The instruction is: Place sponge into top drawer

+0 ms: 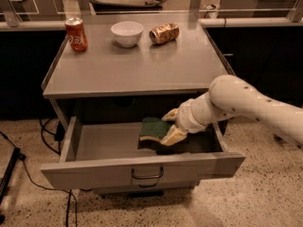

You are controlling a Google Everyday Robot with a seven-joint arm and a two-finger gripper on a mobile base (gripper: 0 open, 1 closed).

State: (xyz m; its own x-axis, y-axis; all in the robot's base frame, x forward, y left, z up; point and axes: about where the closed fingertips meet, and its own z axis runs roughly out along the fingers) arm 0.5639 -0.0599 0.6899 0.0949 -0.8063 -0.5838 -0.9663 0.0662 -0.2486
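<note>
The end effector (171, 125) was clamped on the tilted sponge (151, 127), inside the open top drawer (94, 170).

Warm, dim overhead light gives the desk (142, 72) a soft sheen near the white bowl (127, 33). The pincer (169, 126), just 5 o'clock of centre inside the top drawer (94, 171), clasps the sponge (151, 127), casting a dark shadow below; the drawer's back is deeply shaded.

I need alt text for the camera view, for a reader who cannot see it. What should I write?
The robot's tool holds the sponge inside the open top drawer, near its middle. On the grey table above stand a red can and a white bowl, with a gold can lying on its side.
</note>
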